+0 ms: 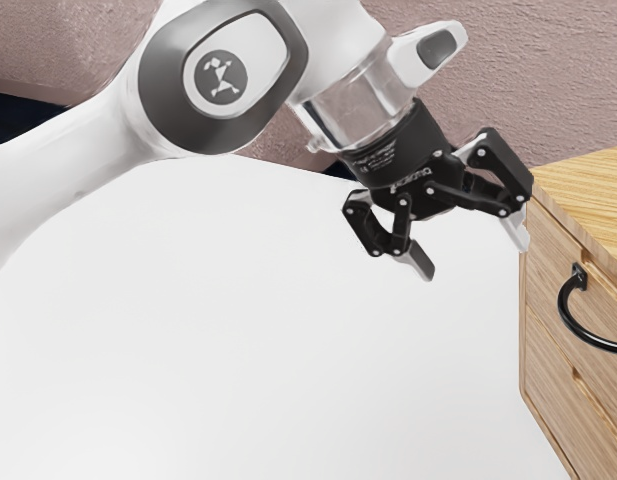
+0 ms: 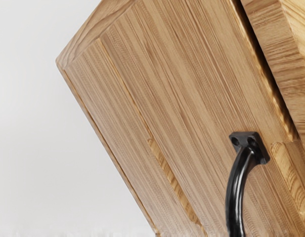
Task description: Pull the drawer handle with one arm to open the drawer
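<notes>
Table [image 1: 238, 350]: flat white top, plain and matte. Bears one item: drawer cabinet [image 1: 548, 330], light wood with visible grain, standing on the tabletop at the exterior view's right edge. Its front shows stacked panels. A curved black handle [image 2: 235, 190] is fixed to the upper panel.

The drawer cabinet [image 1: 588, 195] stands at the edge of the table [image 1: 238, 350] on the exterior view's right, with the wall [image 1: 548, 70] behind both. The handle [image 1: 586, 318] sits on the cabinet's front, facing the table. The gripper [image 1: 471, 250] hangs above the table, near the cabinet's upper front corner and apart from the handle.
</notes>
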`<action>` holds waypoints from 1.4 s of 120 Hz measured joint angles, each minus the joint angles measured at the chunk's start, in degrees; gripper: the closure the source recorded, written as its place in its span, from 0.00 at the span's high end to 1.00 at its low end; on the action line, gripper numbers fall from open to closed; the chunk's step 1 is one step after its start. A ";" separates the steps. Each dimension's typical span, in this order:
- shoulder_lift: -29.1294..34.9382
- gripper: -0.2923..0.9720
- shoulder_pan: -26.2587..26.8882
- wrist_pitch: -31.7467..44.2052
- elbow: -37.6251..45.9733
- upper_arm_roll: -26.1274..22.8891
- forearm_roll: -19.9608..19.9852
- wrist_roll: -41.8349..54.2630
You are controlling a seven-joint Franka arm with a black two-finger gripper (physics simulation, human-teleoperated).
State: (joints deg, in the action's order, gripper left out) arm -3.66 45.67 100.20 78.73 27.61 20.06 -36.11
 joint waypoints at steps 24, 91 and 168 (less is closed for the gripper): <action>0.84 0.77 4.65 4.36 3.62 -0.44 5.05 -4.20; 0.15 0.77 5.63 8.62 7.59 -0.53 4.55 -11.02; 0.33 0.76 6.66 9.35 12.44 -0.09 0.33 -14.06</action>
State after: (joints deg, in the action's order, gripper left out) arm -3.33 52.33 109.55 91.17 27.52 20.39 -50.17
